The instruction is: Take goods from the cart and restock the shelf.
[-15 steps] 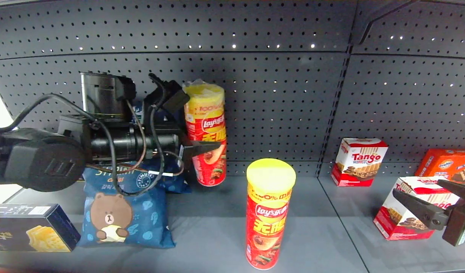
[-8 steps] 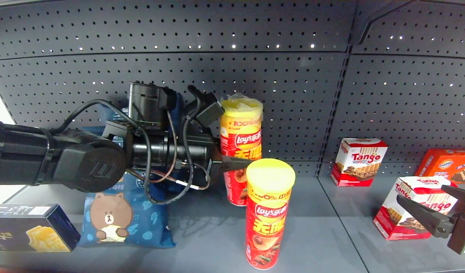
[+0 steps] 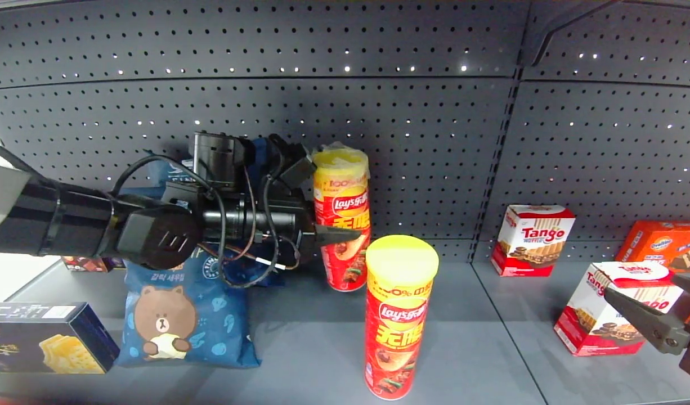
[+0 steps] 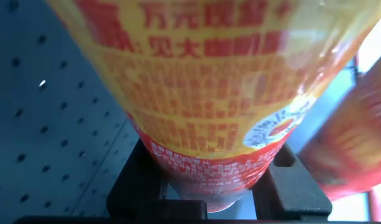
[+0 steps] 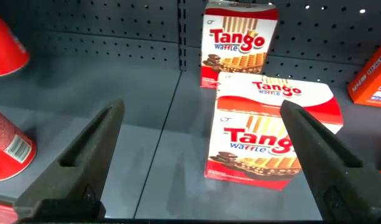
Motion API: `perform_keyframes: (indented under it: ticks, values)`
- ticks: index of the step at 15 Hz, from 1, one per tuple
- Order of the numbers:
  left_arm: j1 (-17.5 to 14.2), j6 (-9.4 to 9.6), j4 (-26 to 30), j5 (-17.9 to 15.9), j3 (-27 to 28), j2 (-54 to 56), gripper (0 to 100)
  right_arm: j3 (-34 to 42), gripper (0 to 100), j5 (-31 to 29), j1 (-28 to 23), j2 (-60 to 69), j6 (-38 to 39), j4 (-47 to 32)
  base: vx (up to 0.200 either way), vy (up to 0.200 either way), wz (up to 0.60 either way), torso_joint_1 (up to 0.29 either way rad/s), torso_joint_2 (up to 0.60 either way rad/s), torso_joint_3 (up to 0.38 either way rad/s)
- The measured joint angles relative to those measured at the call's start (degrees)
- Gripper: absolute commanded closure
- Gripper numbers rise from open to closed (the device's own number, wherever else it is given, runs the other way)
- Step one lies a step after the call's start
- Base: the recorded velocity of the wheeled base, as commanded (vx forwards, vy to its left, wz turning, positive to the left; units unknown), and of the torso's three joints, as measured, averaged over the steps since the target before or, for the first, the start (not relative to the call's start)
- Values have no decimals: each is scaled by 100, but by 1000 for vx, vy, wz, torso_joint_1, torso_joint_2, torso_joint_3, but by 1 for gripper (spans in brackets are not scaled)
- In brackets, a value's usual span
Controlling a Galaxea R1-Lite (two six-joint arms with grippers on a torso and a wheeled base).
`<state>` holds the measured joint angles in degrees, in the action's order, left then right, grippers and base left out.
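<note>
Chip can (image 3: 341, 219): upright at rear of shelf (image 3: 480, 337), close to pegboard (image 3: 424, 169), behind & slightly left of 2nd can (image 3: 400, 318). L gripper (image 4: 212, 193) pinches its mid-body from both sides. R gripper (image 5: 202, 162): fingers spread wide, near front wafer box (image 5: 274, 140).

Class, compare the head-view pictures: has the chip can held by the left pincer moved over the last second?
Yes. The held can has shifted to the robot's right, closing most of its gap to the standing can.
</note>
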<state>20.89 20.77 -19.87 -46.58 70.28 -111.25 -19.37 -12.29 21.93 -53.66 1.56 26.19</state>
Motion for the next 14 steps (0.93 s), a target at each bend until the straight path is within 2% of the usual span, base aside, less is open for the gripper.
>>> perform_keyframes:
  ticks: [4, 11, 14]
  values:
    - [-37, 246, 24, -274, 434, -477, 100, -33, 0, 0, -5, -24, -6, -16, 0, 0, 0, 0, 0, 0]
    - [223, 276, 123, -345, 974, -868, 100, 105, 0, 116, -7, -41, -6, -24, 0, 0, 0, 0, 0, 0]
    - [289, 273, 384, -339, 1235, -929, 100, 144, 0, 129, -16, -39, -9, -18, 0, 0, 0, 0, 0, 0]
